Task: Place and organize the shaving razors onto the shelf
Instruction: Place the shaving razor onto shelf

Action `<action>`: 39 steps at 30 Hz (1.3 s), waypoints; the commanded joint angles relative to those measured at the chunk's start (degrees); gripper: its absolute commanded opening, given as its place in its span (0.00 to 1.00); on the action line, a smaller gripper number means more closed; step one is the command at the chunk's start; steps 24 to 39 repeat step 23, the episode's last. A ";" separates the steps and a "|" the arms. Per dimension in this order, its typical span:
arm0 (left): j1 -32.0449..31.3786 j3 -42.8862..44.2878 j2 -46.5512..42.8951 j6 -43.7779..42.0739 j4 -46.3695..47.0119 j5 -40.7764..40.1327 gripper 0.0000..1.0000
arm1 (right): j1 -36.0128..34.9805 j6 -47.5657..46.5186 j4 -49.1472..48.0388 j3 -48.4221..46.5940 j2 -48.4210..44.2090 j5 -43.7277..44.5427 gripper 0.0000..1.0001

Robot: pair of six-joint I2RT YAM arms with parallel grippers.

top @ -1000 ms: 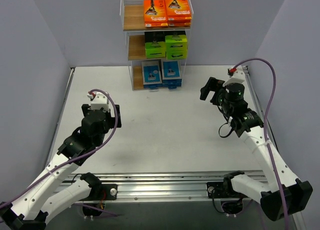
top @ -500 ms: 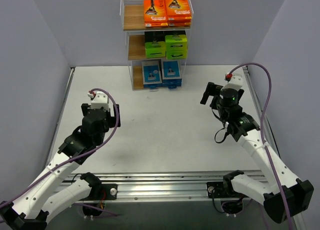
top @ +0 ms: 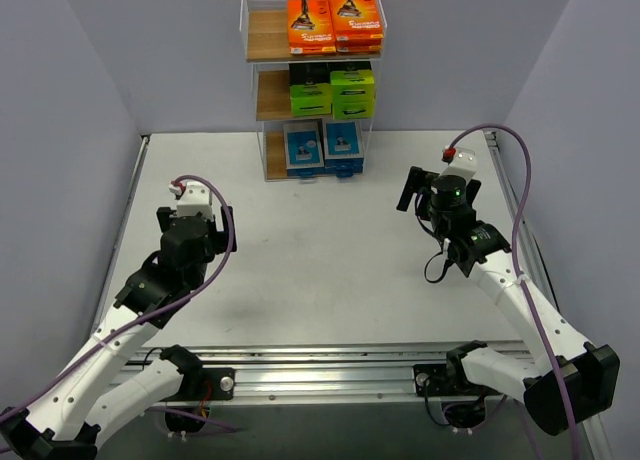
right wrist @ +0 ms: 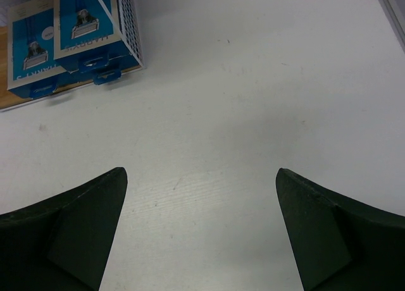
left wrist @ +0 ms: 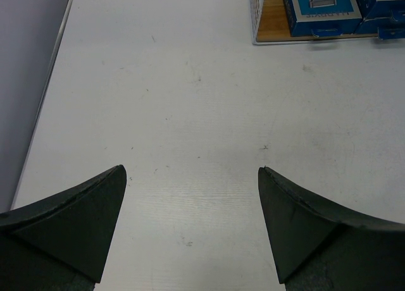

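The shelf point(top: 264, 38) stands at the table's far middle. Its top tier holds orange shaving razors point(top: 333, 22), the middle tier green ones point(top: 332, 92), and the bottom tier blue ones point(top: 322, 145). My left gripper point(top: 197, 218) hovers over the left part of the table, open and empty. In the left wrist view point(left wrist: 192, 171) the blue packs point(left wrist: 321, 6) lie far ahead to the right. My right gripper point(top: 430, 183) is over the right part of the table, open and empty. The right wrist view point(right wrist: 201, 171) has the blue packs point(right wrist: 76, 31) at its top left.
Grey walls close in the white table point(top: 320, 250) on the left, back and right. A metal rail point(top: 330, 365) with both arm bases runs along the near edge. A purple cable point(top: 520, 230) loops beside the right arm.
My right gripper has lowered a little, turning more towards the shelf. The left gripper has edged slightly left. Both stay open.
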State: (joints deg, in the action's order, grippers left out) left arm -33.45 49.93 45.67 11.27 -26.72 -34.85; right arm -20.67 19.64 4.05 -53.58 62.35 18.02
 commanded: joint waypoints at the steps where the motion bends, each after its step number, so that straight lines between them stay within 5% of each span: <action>1: 0.58 1.31 0.12 -0.98 2.11 1.01 0.94 | 0.01 0.31 -1.24 -0.73 -1.26 2.28 1.00; 39: 1.28 1.22 0.65 -1.16 2.73 2.15 0.94 | 0.10 1.28 -2.21 -0.29 0.14 0.88 1.00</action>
